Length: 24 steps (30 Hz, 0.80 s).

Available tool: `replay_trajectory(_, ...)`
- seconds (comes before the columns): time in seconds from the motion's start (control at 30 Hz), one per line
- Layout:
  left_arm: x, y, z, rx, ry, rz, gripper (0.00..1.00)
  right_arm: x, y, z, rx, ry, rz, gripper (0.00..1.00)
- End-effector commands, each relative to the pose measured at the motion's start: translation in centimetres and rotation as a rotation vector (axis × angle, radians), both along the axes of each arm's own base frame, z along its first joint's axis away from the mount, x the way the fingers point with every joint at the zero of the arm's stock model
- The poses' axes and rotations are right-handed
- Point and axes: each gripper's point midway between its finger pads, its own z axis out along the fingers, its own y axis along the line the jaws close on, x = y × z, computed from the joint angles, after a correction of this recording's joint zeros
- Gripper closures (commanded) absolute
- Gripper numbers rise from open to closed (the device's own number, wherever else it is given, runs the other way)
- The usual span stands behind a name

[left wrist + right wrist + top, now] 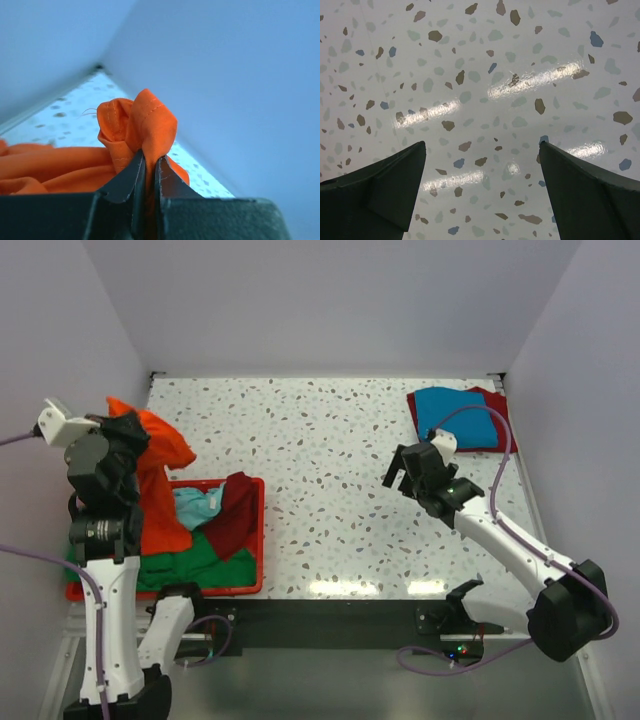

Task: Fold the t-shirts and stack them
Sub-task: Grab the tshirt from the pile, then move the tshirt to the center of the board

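My left gripper (pixel 150 159) is shut on a bunched fold of the orange t-shirt (pixel 137 127) and holds it up in the air above the red bin. From above, the orange t-shirt (pixel 160 480) hangs from the left gripper (pixel 118 432) down into the bin. A dark red t-shirt (pixel 235 512), a light teal one (pixel 195 504) and a green one (pixel 190 560) lie in the bin. A folded blue t-shirt (pixel 455 418) lies on a folded dark red one (pixel 497 405) at the back right. My right gripper (pixel 402 472) hovers open over bare table; its fingers (pixel 385 185) hold nothing.
The red plastic bin (pixel 255 540) stands at the front left of the speckled table (pixel 320 460). White walls close in the table on the left, back and right. The arm bases sit along the near edge.
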Motion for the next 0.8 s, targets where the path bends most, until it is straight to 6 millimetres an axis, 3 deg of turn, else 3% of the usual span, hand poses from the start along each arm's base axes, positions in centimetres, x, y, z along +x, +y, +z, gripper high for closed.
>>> replay_trajectory(0.0, 4.4, -7.5, 10.4, 0.177, -0.297, -0.468, 1.00, 1.1, 0.3, 2.1, 0.025, -0.059, -0.004, 0.01)
replay_trajectory(0.03, 5.1, -8.8, 11.1, 0.160, -0.309, -0.537, 1.00, 0.9, 0.2, 2.4, 0.026, -0.067, -0.006, 0.01)
replay_trajectory(0.07, 4.8, -10.6, 13.8, 0.178, -0.359, -0.630, 1.00, 0.9, 0.0, 2.4, 0.024, -0.070, -0.008, 0.01)
replay_trajectory(0.1, 6.6, -11.5, 13.8, 0.181, -0.343, -0.668, 1.00, 0.8, -0.1, 2.6, 0.019, -0.076, -0.012, 0.01)
replay_trajectory(0.13, 6.7, -14.5, 14.7, 0.192, -0.361, -0.754, 1.00, 0.7, -0.3, 2.8, 0.018, -0.082, -0.016, 0.01)
replay_trajectory(0.17, 5.9, -15.6, 18.3, 0.234, -0.431, -0.768, 1.00, 0.7, -0.4, 2.9, 0.014, -0.083, -0.014, 0.01)
replay_trajectory(0.2, 7.2, -18.7, 18.4, 0.244, -0.428, -0.851, 1.00, 0.6, -0.6, 3.0, 0.012, -0.089, -0.022, 0.01)
replay_trajectory(0.23, 7.4, -20.2, 19.4, 0.245, -0.451, -0.904, 1.00, 0.4, -0.7, 3.0, 0.009, -0.086, -0.025, 0.01)
replay_trajectory(0.3, 7.5, -23.4, 23.1, 0.217, -0.545, -1.004, 1.00, 0.3, -1.0, 3.5, 0.010, -0.100, -0.033, 0.01)
replay_trajectory(0.43, 5.9, -27.1, 27.7, 0.170, -0.707, -1.156, 1.00, -0.5, -1.8, 4.1, 0.009, -0.115, -0.059, 0.01)
replay_trajectory(0.5, 5.9, -28.2, 27.7, 0.140, -0.721, -1.186, 1.00, -1.2, -2.5, 4.4, 0.003, -0.122, -0.074, 0.01)
replay_trajectory(0.6, 7.5, -29.1, 23.8, 0.098, -0.621, -1.210, 1.00, -1.9, -3.4, 4.7, -0.003, -0.135, -0.098, 0.01)
replay_trajectory(0.63, 8.9, -29.6, 19.4, 0.061, -0.496, -1.219, 0.85, -2.2, -3.6, 4.7, -0.012, -0.131, -0.100, 0.01)
replay_trajectory(0.7, 10.2, -30.1, 13.1, 0.031, -0.324, -1.227, 0.65, -2.5, -3.9, 4.9, -0.016, -0.132, -0.102, 0.01)
replay_trajectory(0.73, 11.7, -29.9, 6.6, 0.005, -0.164, -1.190, 0.47, -2.7, -4.0, 4.7, -0.026, -0.125, -0.101, 0.01)
replay_trajectory(0.77, 11.8, -29.1, 1.9, -0.010, -0.011, -1.147, 0.42, -2.8, -4.1, 4.4, -0.032, -0.117, -0.102, 0.01)
